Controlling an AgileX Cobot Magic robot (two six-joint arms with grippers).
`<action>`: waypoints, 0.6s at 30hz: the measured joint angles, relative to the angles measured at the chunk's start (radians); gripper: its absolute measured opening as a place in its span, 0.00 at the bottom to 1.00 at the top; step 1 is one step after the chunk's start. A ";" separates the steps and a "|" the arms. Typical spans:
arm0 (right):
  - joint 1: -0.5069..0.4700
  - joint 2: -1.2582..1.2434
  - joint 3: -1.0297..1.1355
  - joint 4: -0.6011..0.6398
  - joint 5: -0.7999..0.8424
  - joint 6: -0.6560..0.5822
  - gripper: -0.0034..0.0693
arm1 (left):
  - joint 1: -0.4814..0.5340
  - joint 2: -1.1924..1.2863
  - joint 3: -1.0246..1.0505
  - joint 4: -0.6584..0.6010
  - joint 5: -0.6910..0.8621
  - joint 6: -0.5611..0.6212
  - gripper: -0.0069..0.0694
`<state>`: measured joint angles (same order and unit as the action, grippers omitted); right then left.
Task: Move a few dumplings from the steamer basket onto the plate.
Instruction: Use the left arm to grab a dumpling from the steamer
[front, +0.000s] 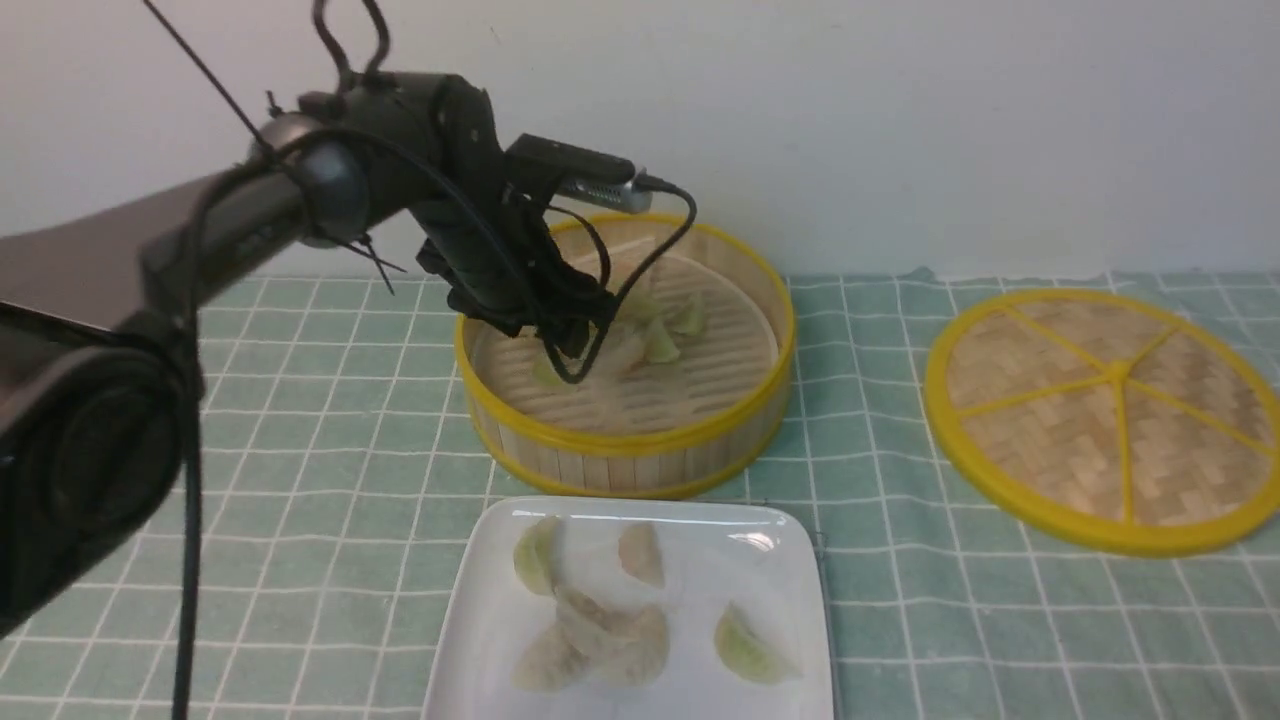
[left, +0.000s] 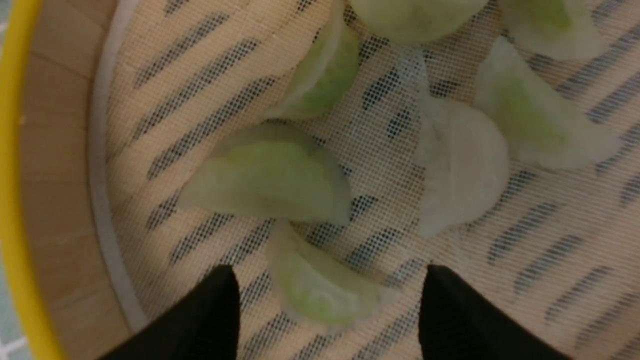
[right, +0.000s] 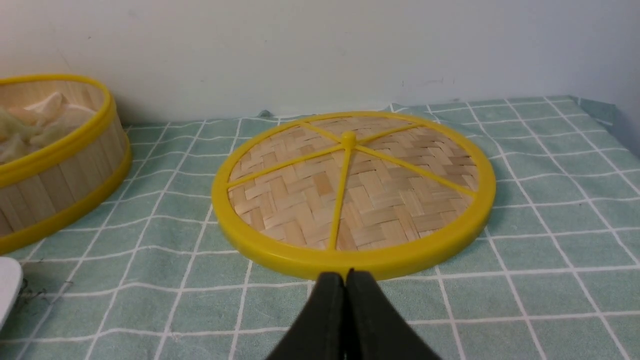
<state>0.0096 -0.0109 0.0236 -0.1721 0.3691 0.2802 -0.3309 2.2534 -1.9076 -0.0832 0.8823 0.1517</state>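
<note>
The steamer basket (front: 640, 445) stands behind the white plate (front: 640, 508), which carries several dumplings (front: 600, 635). More dumplings (front: 660, 335) lie in the basket. My left gripper (front: 560, 350) reaches down into the basket's left side. In the left wrist view it (left: 330, 272) is open just above the liner, its black fingertips (left: 220, 300) either side of a pale green dumpling (left: 320, 295) without touching it. Another green dumpling (left: 270, 175) and an off-white one (left: 460, 160) lie just beyond. My right gripper (right: 345, 274) is shut and empty, well above the cloth.
A flat woven lid with a yellow rim (front: 1105, 415) lies on the green checked cloth right of the basket. My right gripper's tips are well short of the lid's near rim (right: 350, 262). A wall runs behind the table. The basket (right: 55, 150) and a plate corner (right: 7, 285) show in the right wrist view.
</note>
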 joint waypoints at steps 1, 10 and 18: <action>0.000 0.000 0.000 0.000 0.000 0.000 0.03 | -0.010 0.019 -0.008 0.030 0.000 -0.012 0.69; 0.000 0.000 0.000 0.000 0.000 0.000 0.03 | -0.033 0.067 -0.022 0.140 0.002 -0.162 0.67; 0.000 0.000 0.000 0.000 0.000 0.000 0.03 | -0.056 0.060 -0.052 0.159 0.067 -0.173 0.49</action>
<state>0.0096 -0.0109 0.0236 -0.1721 0.3691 0.2802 -0.3874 2.3132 -1.9595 0.0756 0.9493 -0.0213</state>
